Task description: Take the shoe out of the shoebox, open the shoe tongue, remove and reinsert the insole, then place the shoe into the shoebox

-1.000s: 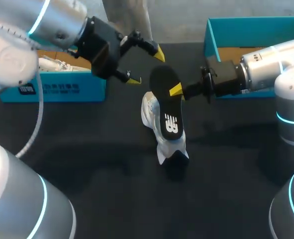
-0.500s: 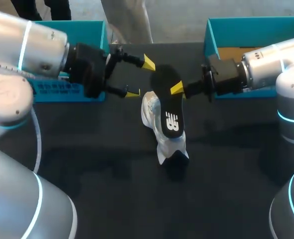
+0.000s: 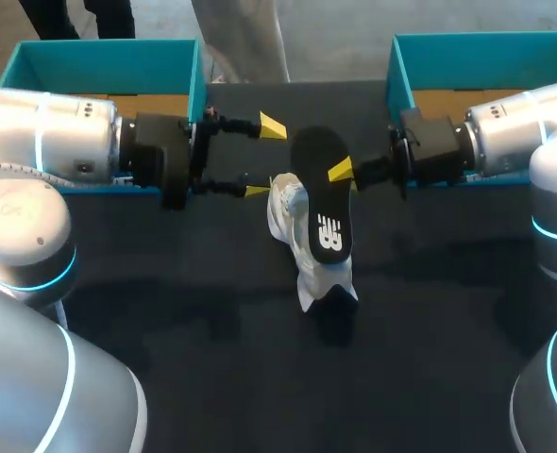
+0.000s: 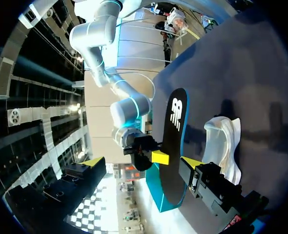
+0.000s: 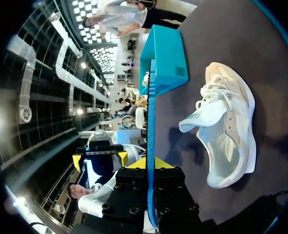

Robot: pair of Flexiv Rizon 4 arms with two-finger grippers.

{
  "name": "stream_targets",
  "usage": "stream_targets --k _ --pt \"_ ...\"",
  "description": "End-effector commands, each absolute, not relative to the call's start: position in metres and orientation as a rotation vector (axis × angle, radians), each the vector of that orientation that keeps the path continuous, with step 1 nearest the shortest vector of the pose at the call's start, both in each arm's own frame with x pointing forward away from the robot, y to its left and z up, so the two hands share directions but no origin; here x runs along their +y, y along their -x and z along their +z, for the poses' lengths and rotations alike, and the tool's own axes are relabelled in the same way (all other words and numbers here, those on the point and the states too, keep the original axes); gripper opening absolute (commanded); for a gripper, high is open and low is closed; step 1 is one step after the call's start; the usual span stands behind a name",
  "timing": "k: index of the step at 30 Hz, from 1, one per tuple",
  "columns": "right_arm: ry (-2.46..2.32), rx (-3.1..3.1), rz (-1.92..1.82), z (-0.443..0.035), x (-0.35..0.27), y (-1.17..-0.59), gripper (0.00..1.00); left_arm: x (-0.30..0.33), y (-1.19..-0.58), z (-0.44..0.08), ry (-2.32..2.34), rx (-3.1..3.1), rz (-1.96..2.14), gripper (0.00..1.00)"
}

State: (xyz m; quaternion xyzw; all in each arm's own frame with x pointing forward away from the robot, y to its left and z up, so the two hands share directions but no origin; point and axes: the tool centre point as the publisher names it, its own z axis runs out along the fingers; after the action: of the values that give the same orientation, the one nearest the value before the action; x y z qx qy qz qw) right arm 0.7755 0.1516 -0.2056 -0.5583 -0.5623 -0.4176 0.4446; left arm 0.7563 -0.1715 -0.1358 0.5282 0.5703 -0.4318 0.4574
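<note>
Two teal shoeboxes sit at the far edge of the dark table (image 3: 212,321), one at far left (image 3: 104,57) and one at far right (image 3: 477,47). Between them, outside both boxes, the white shoe (image 3: 283,212) rests on the table near the middle. The black insole (image 3: 324,217) is out of the shoe and held above it, its printed face up and its near end over the shoe. The right gripper (image 3: 340,172) comes in from the right and is clamped on the insole's right edge near its far end; in the right wrist view the insole (image 5: 151,122) runs edge-on between its two fingers. The left gripper (image 3: 260,158) hovers just left of the shoe and insole, its fingers spread wide and holding nothing.
</note>
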Motion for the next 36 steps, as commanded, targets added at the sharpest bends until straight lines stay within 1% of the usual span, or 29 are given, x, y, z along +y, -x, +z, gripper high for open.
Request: stream_targets --k 1,10,17,18,20,21,23,24,26,27,29,36 --pt "1.392 -1.368 -1.050 -0.203 0.149 -0.771 0.00 -0.171 -0.754 -0.149 -1.264 1.381 -1.067 1.00" --pt "1.377 -1.314 -1.086 -0.197 0.151 -0.770 0.00 -0.174 -0.768 -0.169 -1.161 1.362 -1.066 1.00" --pt "1.352 -1.269 -1.159 -0.191 0.157 -0.765 0.00 -0.187 -0.777 -0.172 -1.061 1.379 -1.102 1.00" --pt "1.352 -1.269 -1.161 -0.190 0.158 -0.764 0.00 -0.188 -0.778 -0.173 -1.056 1.381 -1.103 0.99" --pt "1.345 -1.264 -1.176 -0.188 0.159 -0.763 0.00 -0.189 -0.780 -0.173 -1.054 1.383 -1.104 0.92" --pt "1.340 -1.263 -1.180 -0.188 0.160 -0.762 0.00 -0.189 -0.781 -0.174 -1.052 1.383 -1.103 0.90" --pt "1.338 -1.264 -1.182 -0.186 0.161 -0.759 0.00 -0.188 -0.784 -0.175 -1.053 1.386 -1.102 0.74" --pt "1.330 -1.266 -1.181 -0.185 0.163 -0.758 0.00 -0.188 -0.786 -0.175 -1.052 1.386 -1.099 0.73" --pt "1.324 -1.272 -1.175 -0.183 0.165 -0.755 0.00 -0.188 -0.789 -0.176 -1.048 1.387 -1.098 0.65" --pt "1.317 -1.272 -1.173 -0.183 0.166 -0.754 0.00 -0.188 -0.790 -0.176 -1.047 1.387 -1.099 0.64" --pt "1.311 -1.276 -1.164 -0.183 0.167 -0.753 0.00 -0.190 -0.791 -0.176 -1.040 1.388 -1.108 0.49" --pt "1.289 -1.296 -1.137 -0.183 0.174 -0.751 0.00 -0.192 -0.792 -0.175 -1.066 1.377 -1.122 0.46"
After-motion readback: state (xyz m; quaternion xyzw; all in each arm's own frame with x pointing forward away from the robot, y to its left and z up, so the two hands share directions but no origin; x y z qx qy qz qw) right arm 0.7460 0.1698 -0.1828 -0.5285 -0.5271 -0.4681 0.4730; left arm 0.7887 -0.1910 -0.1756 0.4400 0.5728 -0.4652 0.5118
